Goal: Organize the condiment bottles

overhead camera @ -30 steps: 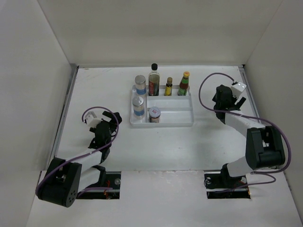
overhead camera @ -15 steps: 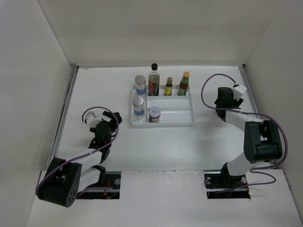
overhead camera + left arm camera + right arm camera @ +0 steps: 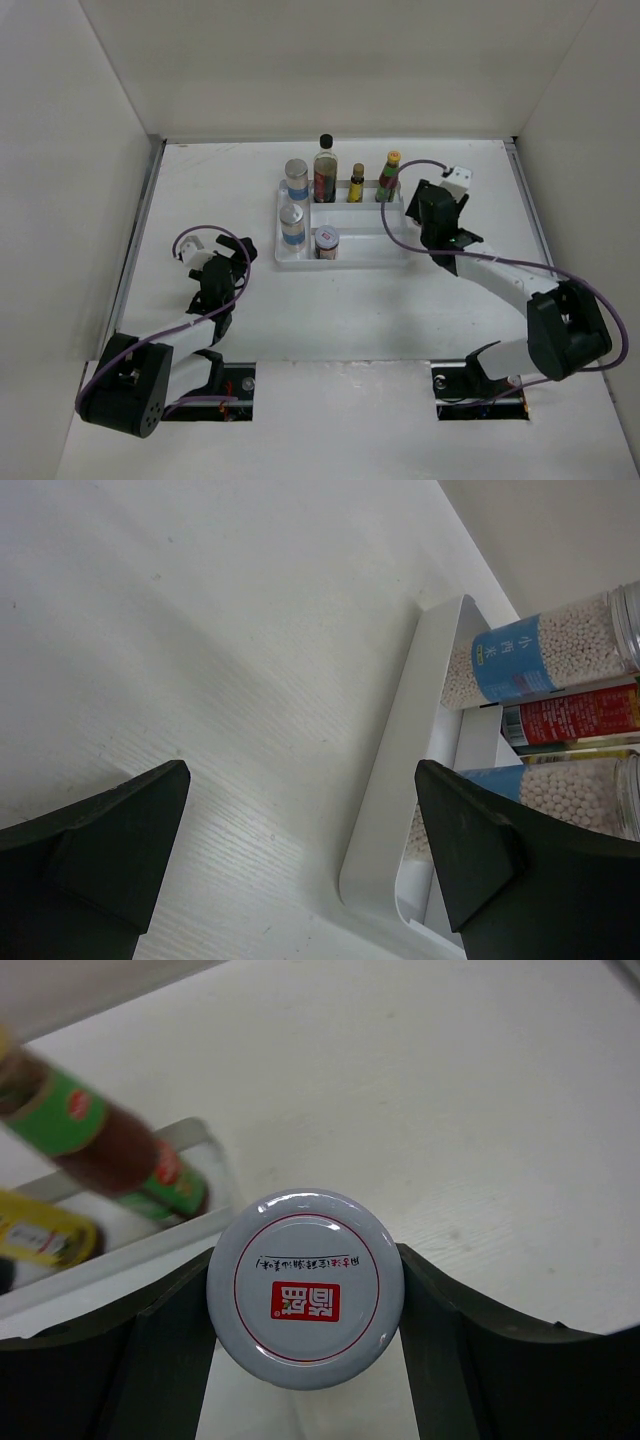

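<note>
My right gripper [image 3: 428,205] is shut on a short white-lidded jar [image 3: 305,1288] with a red mark on its lid, just right of the white tray [image 3: 372,258]. In the top view the gripper hides this jar. In the tray stand two grey-lidded blue-labelled jars [image 3: 296,178] [image 3: 291,222], the tall black-capped dark bottle [image 3: 325,170], the small yellow bottle [image 3: 356,184], the yellow-capped green-labelled bottle [image 3: 388,177] and another white-lidded jar [image 3: 326,241]. My left gripper [image 3: 232,255] is open and empty, resting left of the tray, and its wrist view [image 3: 300,780] shows both jars [image 3: 545,660] [image 3: 560,790].
White walls enclose the table on the left, back and right. The tray's long front compartment [image 3: 375,243] holds nothing right of the white-lidded jar. In the right wrist view the tray's rim [image 3: 150,1250] lies just left of the held jar.
My right gripper has swung left from the table's right side to the tray's right end, carrying the white-lidded jar. The left arm has not moved.
</note>
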`<state>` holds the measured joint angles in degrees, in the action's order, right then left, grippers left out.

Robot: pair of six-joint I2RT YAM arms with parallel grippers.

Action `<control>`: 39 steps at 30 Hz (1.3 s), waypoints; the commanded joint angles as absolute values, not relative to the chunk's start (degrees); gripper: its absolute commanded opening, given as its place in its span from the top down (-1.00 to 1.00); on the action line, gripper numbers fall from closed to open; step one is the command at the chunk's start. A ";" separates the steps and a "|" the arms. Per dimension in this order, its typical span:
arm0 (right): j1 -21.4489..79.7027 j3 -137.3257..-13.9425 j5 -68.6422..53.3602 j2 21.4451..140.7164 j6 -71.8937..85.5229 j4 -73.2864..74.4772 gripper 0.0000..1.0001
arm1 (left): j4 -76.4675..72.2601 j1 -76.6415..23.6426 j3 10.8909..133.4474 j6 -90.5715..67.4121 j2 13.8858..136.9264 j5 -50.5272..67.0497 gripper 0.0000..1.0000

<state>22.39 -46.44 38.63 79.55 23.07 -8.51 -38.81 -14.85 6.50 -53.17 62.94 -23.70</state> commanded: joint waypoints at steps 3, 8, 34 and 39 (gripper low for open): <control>29.82 -47.90 39.03 77.26 22.41 -15.91 0.13 | -41.84 -14.37 8.88 -53.44 63.37 -22.85 -1.00; 34.93 -46.15 36.83 78.57 23.73 -15.73 0.13 | -41.66 -14.19 9.75 -53.44 65.12 -22.85 -1.00; 37.75 -34.03 37.52 66.30 29.26 -28.46 -1.00 | -31.21 -10.33 15.29 -50.54 66.97 -25.31 -1.00; 35.56 -24.11 43.84 51.18 34.96 -40.24 -1.00 | -26.29 -9.89 17.84 -50.01 67.50 -25.49 -1.00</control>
<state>36.93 -28.45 37.85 57.28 30.15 -28.93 -28.27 -10.33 14.81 -51.20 67.79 -24.16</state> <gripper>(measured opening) 0.998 0.997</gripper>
